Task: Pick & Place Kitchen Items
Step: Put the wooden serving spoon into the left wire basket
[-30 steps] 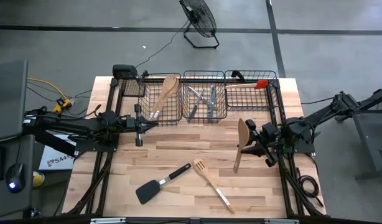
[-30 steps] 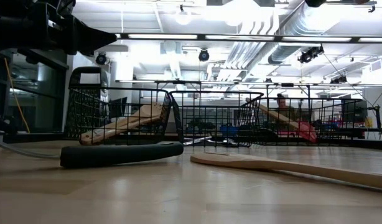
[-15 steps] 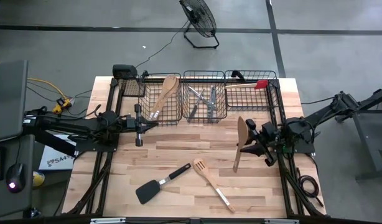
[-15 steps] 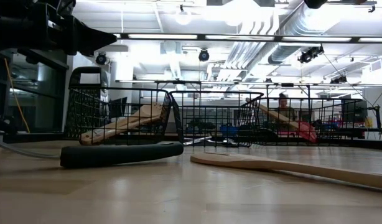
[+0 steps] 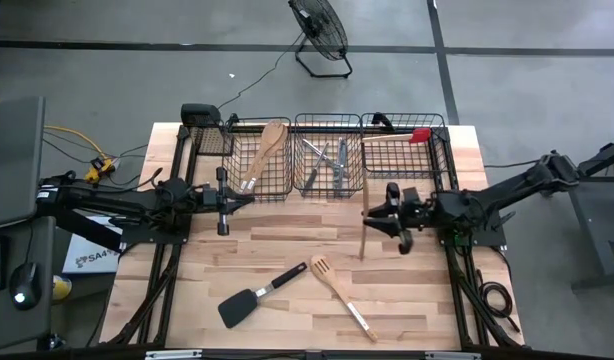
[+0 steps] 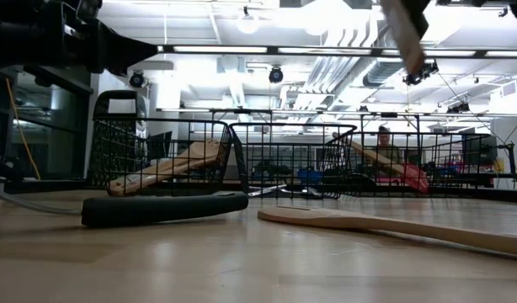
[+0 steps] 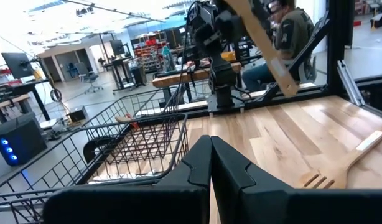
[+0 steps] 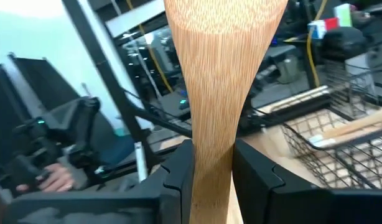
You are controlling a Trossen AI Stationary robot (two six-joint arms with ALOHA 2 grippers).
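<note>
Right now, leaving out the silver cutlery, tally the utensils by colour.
Pale wood: 4 (two basket spoons, slotted turner, wooden spatula in right gripper)
Black: 1 (black turner)
Red-headed: 1 (red-headed spatula)
Total: 6

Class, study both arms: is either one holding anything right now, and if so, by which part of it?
The right gripper holds a pale wooden utensil, jaws clamped on its narrow neck below the broad blade, lifted off the table. The left gripper is shut and holds nothing.

Turner left of slotted spatula (three baskets behind)
</note>
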